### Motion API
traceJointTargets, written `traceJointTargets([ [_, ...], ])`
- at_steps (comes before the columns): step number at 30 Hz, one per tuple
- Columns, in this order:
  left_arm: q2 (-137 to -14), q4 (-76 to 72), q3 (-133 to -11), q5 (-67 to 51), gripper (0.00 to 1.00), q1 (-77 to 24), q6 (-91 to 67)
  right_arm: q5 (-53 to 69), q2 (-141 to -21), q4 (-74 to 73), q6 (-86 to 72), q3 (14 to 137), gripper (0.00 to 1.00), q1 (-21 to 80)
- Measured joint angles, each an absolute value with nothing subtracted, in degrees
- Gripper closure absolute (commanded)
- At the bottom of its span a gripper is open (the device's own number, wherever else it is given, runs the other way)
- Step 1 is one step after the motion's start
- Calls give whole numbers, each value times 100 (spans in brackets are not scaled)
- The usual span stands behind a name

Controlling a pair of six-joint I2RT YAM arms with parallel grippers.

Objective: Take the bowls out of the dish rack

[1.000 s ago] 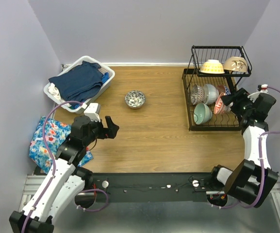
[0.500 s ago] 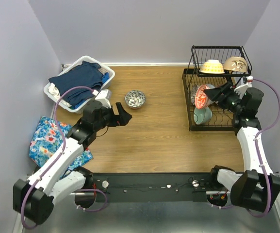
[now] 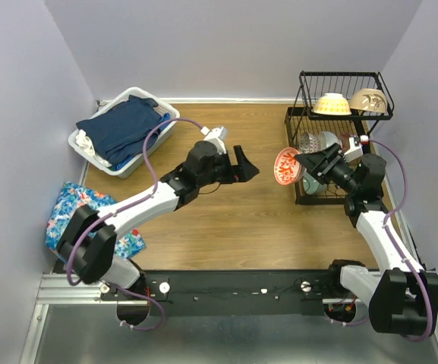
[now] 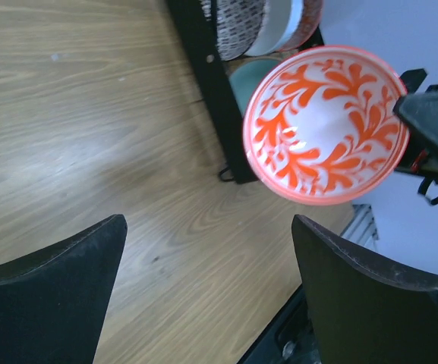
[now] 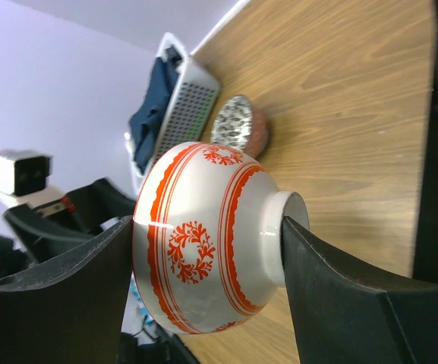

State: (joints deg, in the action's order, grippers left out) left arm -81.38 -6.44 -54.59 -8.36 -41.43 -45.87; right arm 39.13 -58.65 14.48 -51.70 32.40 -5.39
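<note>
The right arm's fingers (image 5: pixel 348 296) pinch a red-orange floral bowl (image 3: pixel 286 167) on its side, over the worktop (image 3: pixel 241 220) just left of the dish rack (image 3: pixel 332 201). The left arm's fingers (image 4: pixel 51 296) are spread wide, facing the bowl's mouth.

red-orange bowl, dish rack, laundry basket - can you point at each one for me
red-orange bowl (image 3: pixel 285 167): top external view, middle of the bowl
dish rack (image 4: pixel 217 83): left wrist view, on its black frame bar
laundry basket (image 3: pixel 171 114): top external view, on its white rim at the right
</note>
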Motion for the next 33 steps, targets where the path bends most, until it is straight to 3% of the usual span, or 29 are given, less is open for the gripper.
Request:
traceJointTargets([
  [6, -9137, -1197, -6031, -788, 3, -4431, -5043, 3990, -5749, 2196, -5850, 2965, 99, -209],
  [9, -9574, -1452, -6130, -794, 9, -4515, -5387, 3999, -5693, 2462, -6097, 2808, 99, -84],
  [12, -9848, -1623, -6154, -792, 21, -4554, -5607, 3992, -5684, 2641, -6285, 2714, 99, 45],
  [15, -10005, -1806, -6169, -808, 50, -4611, -5819, 3920, -5677, 2783, -6379, 2563, 99, 163],
  [16, -10020, -1900, -6169, -838, 65, -4630, -5909, 3896, -5677, 2832, -6436, 2504, 99, 193],
  [20, -10014, -2265, -6088, -884, 97, -4698, -6160, 3776, -5677, 2995, -6687, 2373, 99, 270],
  [23, -9924, -2604, -5907, -965, 100, -4657, -6335, 3559, -5680, 3061, -6818, 2359, 85, 220],
  [24, -9870, -2637, -5843, -943, 100, -4665, -6337, 3566, -5684, 3081, -6810, 2357, 67, 233],
  [26, -9778, -2622, -5767, -908, 100, -4665, -6300, 3570, -5666, 3065, -6783, 2357, 48, 283],
  [27, -9732, -2576, -5741, -893, 100, -4665, -6278, 3590, -5666, 3052, -6781, 2359, 33, 298],
  [30, -9472, -2246, -5671, -757, 100, -4692, -6080, 3721, -5614, 2926, -6665, 2381, 11, 342],
  [33, -9063, -1623, -5629, -451, 100, -4707, -5647, 3793, -5494, 2416, -6202, 2563, 1, 375],
])
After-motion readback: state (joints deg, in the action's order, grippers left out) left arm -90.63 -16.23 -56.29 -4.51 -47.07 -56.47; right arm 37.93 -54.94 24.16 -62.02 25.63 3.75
